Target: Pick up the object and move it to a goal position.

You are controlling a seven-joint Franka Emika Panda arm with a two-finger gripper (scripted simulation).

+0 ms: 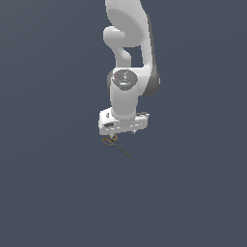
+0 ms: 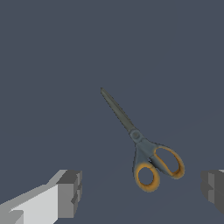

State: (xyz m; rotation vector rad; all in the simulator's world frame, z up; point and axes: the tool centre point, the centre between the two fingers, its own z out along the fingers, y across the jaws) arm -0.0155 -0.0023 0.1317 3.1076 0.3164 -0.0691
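Note:
The object is a small pair of scissors [image 2: 142,144] with two orange-yellow ring handles and long dark grey blades, lying flat on the dark floor. In the exterior view the scissors [image 1: 117,146] sit just below the white hand, blades pointing toward the exterior view's right. My gripper [image 2: 142,190] is open, and its two grey fingertips [image 2: 70,193] stand wide apart on either side of the ring handles. Nothing is between the fingers. From the wrist view the gripper hangs above the handles without touching them.
The white arm [image 1: 128,58] comes down from the top of the exterior view. A plain dark grey-blue floor [image 1: 58,193] fills everything else in view.

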